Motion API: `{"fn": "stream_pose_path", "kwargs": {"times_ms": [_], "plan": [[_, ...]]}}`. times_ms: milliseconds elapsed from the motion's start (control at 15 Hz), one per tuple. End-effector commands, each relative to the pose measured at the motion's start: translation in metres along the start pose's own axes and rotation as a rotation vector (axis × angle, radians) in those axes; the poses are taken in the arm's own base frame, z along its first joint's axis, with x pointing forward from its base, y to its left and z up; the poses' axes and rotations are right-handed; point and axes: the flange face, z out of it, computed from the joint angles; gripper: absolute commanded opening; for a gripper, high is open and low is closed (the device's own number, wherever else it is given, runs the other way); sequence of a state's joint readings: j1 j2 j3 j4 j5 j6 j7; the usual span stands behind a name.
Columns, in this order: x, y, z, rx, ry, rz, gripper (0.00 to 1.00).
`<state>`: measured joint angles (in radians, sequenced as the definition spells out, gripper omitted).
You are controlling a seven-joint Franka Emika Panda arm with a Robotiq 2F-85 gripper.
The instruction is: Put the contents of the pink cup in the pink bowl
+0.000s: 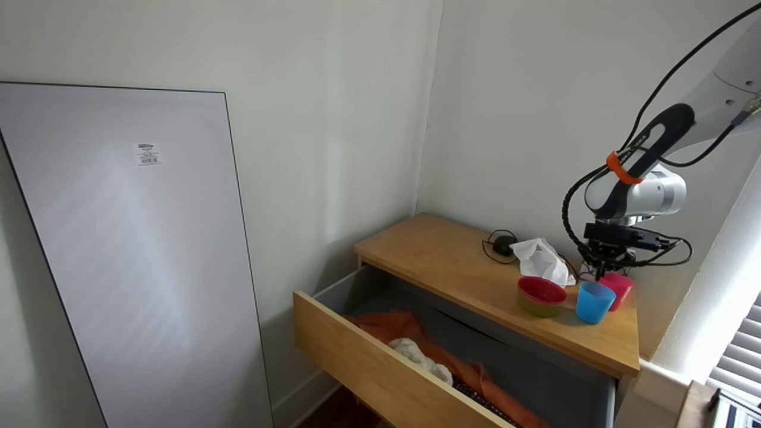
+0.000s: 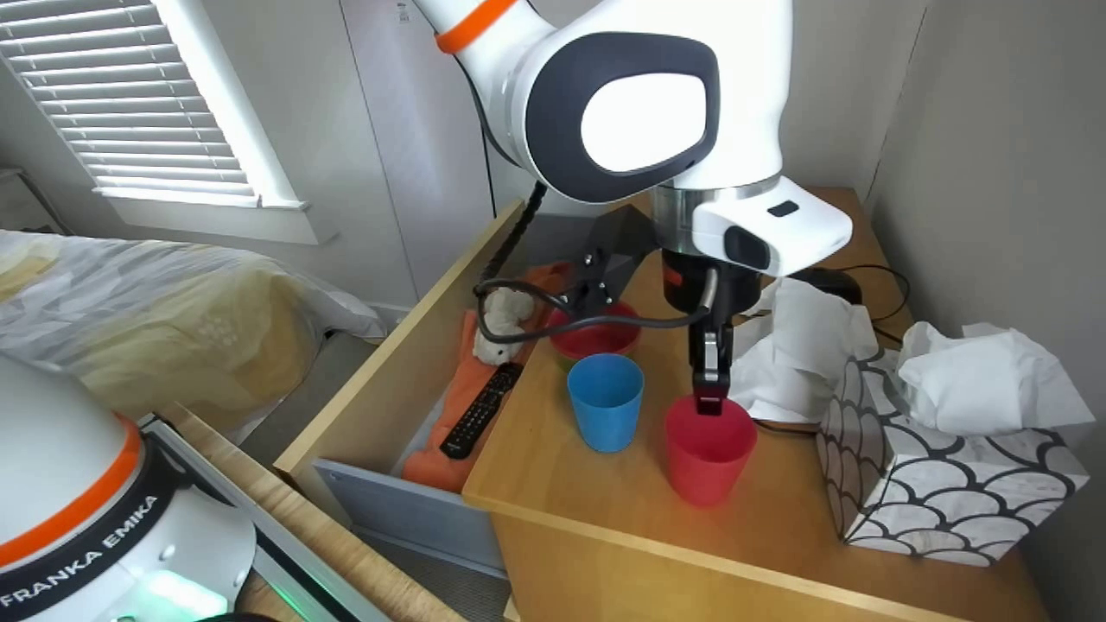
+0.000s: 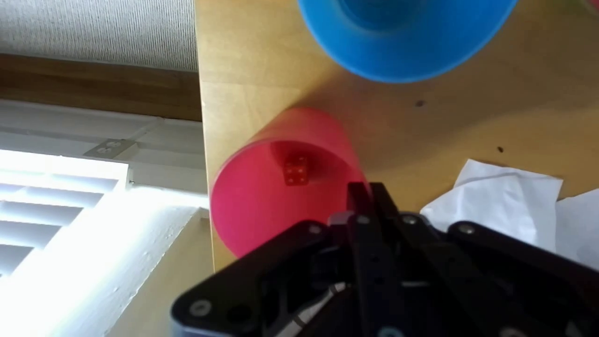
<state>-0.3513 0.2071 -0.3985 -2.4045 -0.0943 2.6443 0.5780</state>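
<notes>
The pink cup (image 1: 619, 290) stands on the wooden dresser top near its end, and shows whole in an exterior view (image 2: 708, 462). In the wrist view the cup (image 3: 262, 206) opens toward the camera, with a red die (image 3: 295, 171) inside at the bottom. My gripper (image 3: 368, 188) is shut on the cup's rim, one finger inside and one outside; the gripper also shows in both exterior views (image 1: 599, 274) (image 2: 710, 396). The pink bowl (image 1: 542, 291), green outside, sits beyond the blue cup; a cable partly covers the bowl in an exterior view (image 2: 596, 341).
A blue cup (image 2: 607, 406) stands between the pink cup and bowl. White tissue (image 1: 541, 261) and a patterned tissue box (image 2: 959, 484) are on the wall side. The open drawer (image 1: 380, 362) below holds an orange cloth, a plush toy and a remote (image 2: 482, 410).
</notes>
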Motion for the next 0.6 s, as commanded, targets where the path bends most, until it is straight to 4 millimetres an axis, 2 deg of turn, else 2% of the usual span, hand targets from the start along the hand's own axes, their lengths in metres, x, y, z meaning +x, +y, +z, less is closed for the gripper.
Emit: {"fn": "stream_pose_path", "kwargs": {"times_ms": [0, 533], "plan": [[0.002, 0.000, -0.003, -0.012, 0.001, -0.004, 0.01], [-0.055, -0.017, -0.088, 0.140, 0.091, -0.260, 0.01]]}}
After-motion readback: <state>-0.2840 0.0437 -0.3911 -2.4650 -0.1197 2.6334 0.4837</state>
